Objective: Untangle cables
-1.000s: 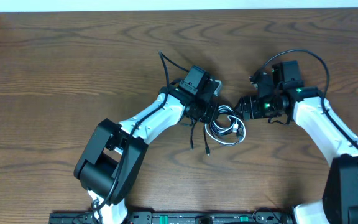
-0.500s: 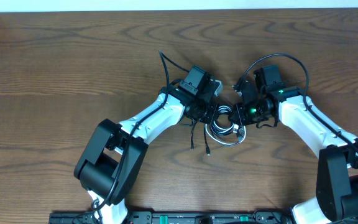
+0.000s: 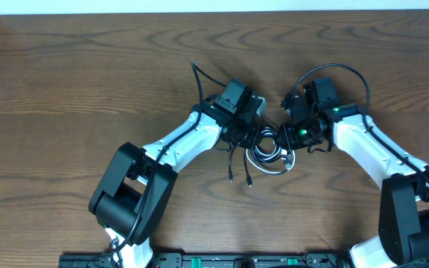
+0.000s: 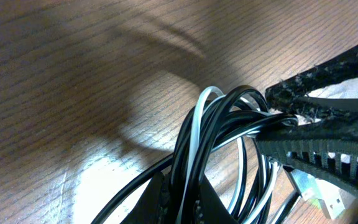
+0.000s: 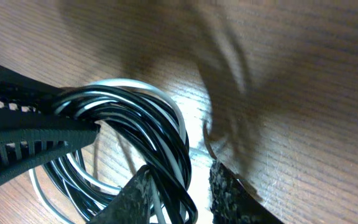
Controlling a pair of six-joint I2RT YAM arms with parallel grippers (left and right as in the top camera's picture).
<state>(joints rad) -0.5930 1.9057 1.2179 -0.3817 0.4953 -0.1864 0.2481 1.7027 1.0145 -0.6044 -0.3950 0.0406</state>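
The cables [image 3: 271,157] lie as one coiled tangle of black cords and a white one at the table's middle. My left gripper [image 3: 246,136] is shut on the tangle's left side; in the left wrist view its gripper [image 4: 182,194] pinches black and white strands [image 4: 194,134]. From the right, my right gripper [image 3: 283,140] is closing on the coil. In the right wrist view the strands [image 5: 148,118] run between its gripper [image 5: 182,182] and press on the left finger [image 5: 135,196], with a small gap beside the other.
Two loose black cable ends [image 3: 240,171] trail toward the table's front. A small silver plug [image 4: 316,194] lies by the coil. The right arm's thick black wire [image 3: 334,71] loops above its wrist. Bare wooden table [image 3: 88,82] surrounds the tangle.
The right arm has swung left onto the coil and its jaws have partly closed round the strands. The left arm and its grip have not moved.
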